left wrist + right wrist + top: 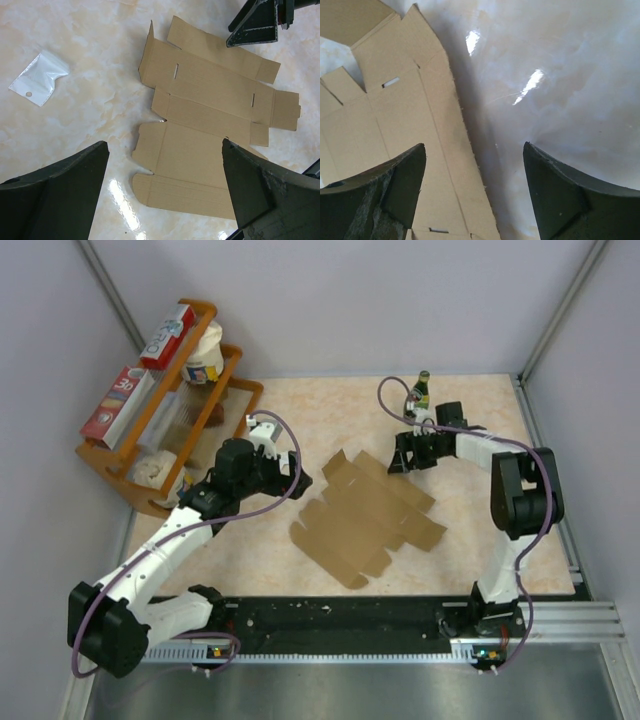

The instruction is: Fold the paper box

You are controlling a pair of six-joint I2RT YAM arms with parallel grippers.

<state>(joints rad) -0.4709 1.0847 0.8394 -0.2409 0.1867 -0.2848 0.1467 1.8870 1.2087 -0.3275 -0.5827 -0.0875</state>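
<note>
The paper box [365, 515] is a brown cardboard die-cut lying unfolded and flat in the middle of the table, flaps spread out. No white label shows on it. My left gripper [297, 483] is open and empty, hovering just left of the box's left edge. In the left wrist view the box [210, 115] lies below and between the spread fingers of that gripper [164, 145]. My right gripper [404, 464] is open and empty over the box's far right flap. In the right wrist view the box's edge [410, 125] runs between the fingers of that gripper [474, 146].
An orange wire rack [128, 476] with red-and-white cartons and jars stands at the far left. A green bottle [421, 392] stands at the back, behind the right gripper. A small clear plastic bag [40, 77] lies on the table left of the box.
</note>
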